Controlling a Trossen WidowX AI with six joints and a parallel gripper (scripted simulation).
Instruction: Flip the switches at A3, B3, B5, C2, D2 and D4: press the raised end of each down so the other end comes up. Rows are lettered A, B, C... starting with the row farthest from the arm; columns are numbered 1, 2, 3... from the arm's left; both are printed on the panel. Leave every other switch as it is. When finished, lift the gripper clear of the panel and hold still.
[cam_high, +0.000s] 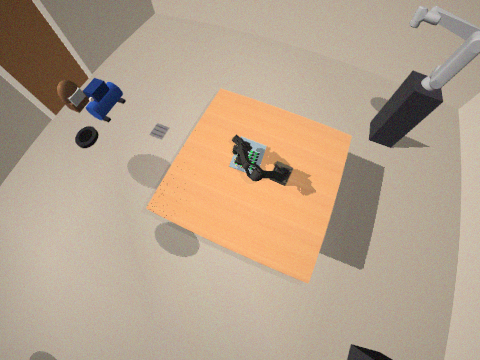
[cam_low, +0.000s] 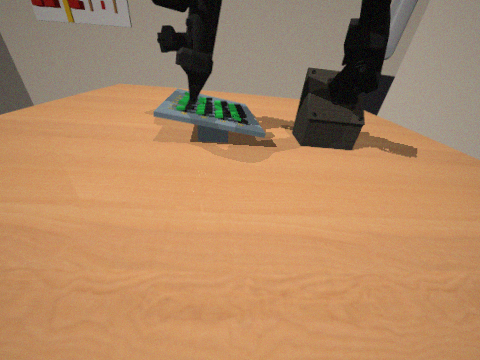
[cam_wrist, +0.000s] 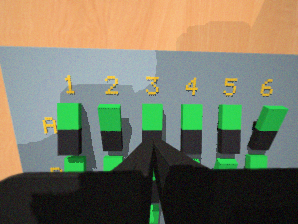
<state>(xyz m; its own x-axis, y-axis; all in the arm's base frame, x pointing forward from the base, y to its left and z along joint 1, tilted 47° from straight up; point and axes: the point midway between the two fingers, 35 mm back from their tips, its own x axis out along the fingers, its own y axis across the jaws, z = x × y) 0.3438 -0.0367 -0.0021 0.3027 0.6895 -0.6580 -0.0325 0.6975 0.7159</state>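
The blue-grey switch panel (cam_high: 259, 144) (cam_low: 172, 118) (cam_wrist: 30, 95) is tilted on a short stand. In the wrist view, the row A switches show green far halves and black near halves. The A3 switch (cam_wrist: 152, 116) is in the middle, between the A2 switch (cam_wrist: 110, 117) and the A4 switch (cam_wrist: 191, 117). My gripper (cam_low: 193, 101) (cam_wrist: 152, 144) is shut and empty, its tips at the black near end of A3. Contact cannot be told. My fingers hide much of row B and most of the rows nearer the arm. Which end of each switch is raised is hard to tell.
The panel stands on a wooden table (cam_high: 240, 220) (cam_low: 225, 250). The arm's dark base (cam_high: 283, 173) (cam_low: 327, 125) stands beside the panel's near, lower side. The arm reaches over the panel. A grey arm on a dark pedestal (cam_high: 407, 110) stands off the table.
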